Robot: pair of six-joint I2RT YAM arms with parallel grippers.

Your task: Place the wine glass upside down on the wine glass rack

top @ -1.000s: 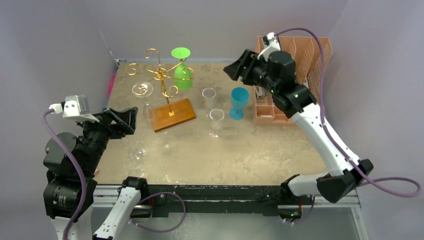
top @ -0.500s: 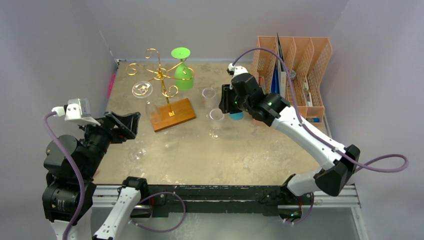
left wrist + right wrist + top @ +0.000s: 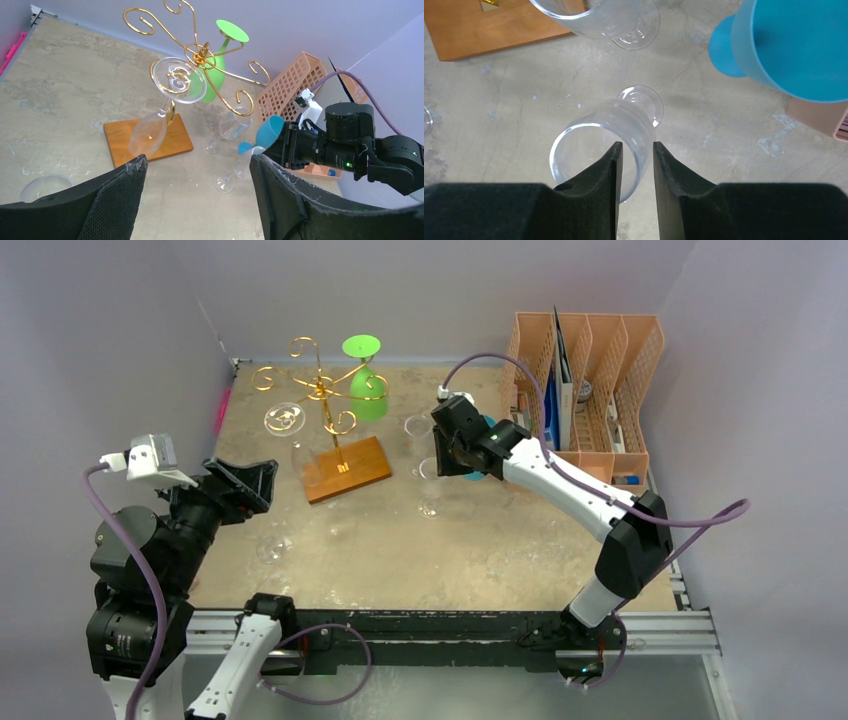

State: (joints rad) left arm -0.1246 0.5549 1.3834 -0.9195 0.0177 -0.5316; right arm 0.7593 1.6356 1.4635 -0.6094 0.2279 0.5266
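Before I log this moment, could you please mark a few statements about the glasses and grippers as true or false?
1. A green wine glass hangs upside down on the wine glass rack. True.
2. The blue glass lies on its side. False: it stands upright near the orange organiser.
3. The right gripper straddles the rim of an upright clear glass. True.
4. The left gripper is shut on a glass. False: its jaws stand wide open and hold nothing.

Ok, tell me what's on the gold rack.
Two glasses hang upside down from the wine glass rack: a green glass and a clear glass, whose foot partly covers the green bowl.
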